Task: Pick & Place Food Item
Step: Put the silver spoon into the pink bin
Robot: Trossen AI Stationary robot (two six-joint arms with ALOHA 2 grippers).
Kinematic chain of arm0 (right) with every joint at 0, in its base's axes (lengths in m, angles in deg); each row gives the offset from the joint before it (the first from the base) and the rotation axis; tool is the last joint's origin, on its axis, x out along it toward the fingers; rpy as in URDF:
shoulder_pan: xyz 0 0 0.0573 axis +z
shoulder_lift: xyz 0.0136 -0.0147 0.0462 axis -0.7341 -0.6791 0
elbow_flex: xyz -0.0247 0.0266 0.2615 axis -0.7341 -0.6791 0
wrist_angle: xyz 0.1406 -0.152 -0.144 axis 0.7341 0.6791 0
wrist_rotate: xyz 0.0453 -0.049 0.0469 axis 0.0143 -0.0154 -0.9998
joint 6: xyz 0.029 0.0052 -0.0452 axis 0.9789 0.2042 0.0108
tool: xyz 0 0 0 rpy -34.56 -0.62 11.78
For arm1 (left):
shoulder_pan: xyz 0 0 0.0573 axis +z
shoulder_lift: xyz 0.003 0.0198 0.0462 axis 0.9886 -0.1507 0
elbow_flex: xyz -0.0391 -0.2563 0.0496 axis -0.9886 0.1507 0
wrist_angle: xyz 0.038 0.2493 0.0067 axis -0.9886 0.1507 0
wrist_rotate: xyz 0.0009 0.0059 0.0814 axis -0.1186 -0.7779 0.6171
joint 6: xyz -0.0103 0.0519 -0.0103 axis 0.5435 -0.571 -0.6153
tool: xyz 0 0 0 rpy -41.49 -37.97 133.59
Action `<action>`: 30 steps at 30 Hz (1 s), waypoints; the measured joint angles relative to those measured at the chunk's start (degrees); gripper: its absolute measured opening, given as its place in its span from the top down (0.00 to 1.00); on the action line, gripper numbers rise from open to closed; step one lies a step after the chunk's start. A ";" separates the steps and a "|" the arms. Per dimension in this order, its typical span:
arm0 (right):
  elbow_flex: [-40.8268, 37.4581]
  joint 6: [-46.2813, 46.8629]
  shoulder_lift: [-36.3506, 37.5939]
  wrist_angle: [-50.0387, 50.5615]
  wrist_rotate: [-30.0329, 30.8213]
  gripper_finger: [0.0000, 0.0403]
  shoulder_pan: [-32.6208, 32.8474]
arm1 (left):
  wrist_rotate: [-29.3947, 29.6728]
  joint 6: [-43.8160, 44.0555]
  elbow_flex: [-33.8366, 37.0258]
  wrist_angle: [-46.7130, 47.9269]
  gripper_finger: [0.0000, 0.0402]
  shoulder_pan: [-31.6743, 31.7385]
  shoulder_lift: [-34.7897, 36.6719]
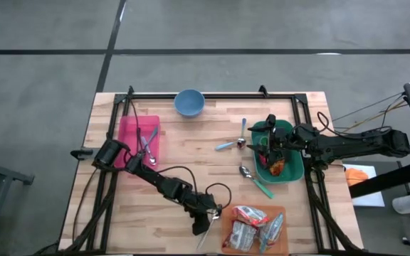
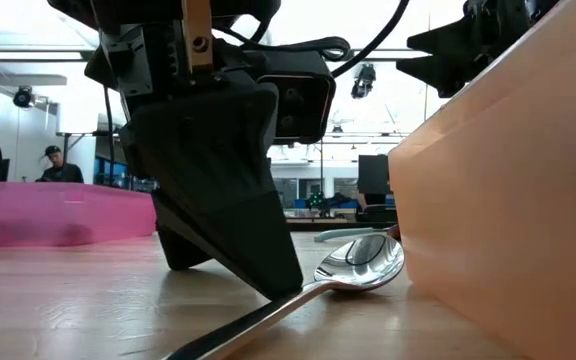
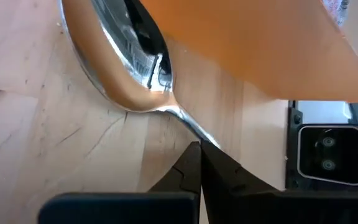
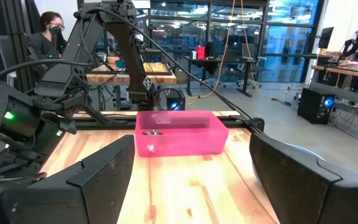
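Note:
Near the table's near edge, my left gripper (image 1: 211, 215) slants down, shut on a silver spoon (image 2: 368, 262). The spoon's bowl (image 3: 129, 68) lies on the wood beside the wall of an orange tray (image 1: 285, 212). That tray holds several food packets (image 1: 251, 231). At the right, my right gripper (image 1: 267, 146) hovers level and open over a green tray (image 1: 295, 171) that holds a red and orange food item (image 1: 276, 167). Nothing sits between the open fingers (image 4: 92, 180). My left gripper pinches the spoon's handle just behind the bowl (image 3: 191, 127) between its two fingertips (image 2: 268, 270). The fingers slant down from above and from the table's left. The spoon lies on the table, bowl up, its handle end (image 2: 218, 340) trailing toward the near edge.
A pink bin (image 1: 139, 139) with utensils stands at the left, a blue bowl (image 1: 189, 102) at the far edge. A blue-handled spoon (image 1: 230, 144) and a green-handled spoon (image 1: 255, 181) lie mid-table. People sit in the room beyond (image 4: 48, 28).

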 joint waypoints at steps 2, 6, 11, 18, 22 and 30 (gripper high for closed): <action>0.00 -0.02 0.01 0.00 0.00 0.22 0.01 | 0.71 -0.69 0.09 0.95 0.99 0.00 0.39; 0.00 -0.02 0.01 -0.02 0.00 0.22 0.00 | 4.21 -3.59 0.39 3.05 0.99 0.00 2.13; 0.00 -0.02 0.01 0.02 0.00 0.22 0.02 | 10.58 -11.72 0.30 1.75 0.99 -1.85 4.29; 0.00 -0.01 0.01 0.02 0.00 0.22 0.02 | 14.74 -17.76 0.23 -0.67 0.99 -5.30 4.60; 0.00 -0.04 -0.01 0.02 0.00 0.22 0.02 | 14.75 -18.99 0.21 -3.51 0.99 -6.27 4.60; 0.00 0.05 0.00 0.06 0.02 0.22 0.00 | 13.32 -21.12 0.12 -8.63 0.99 -6.19 2.18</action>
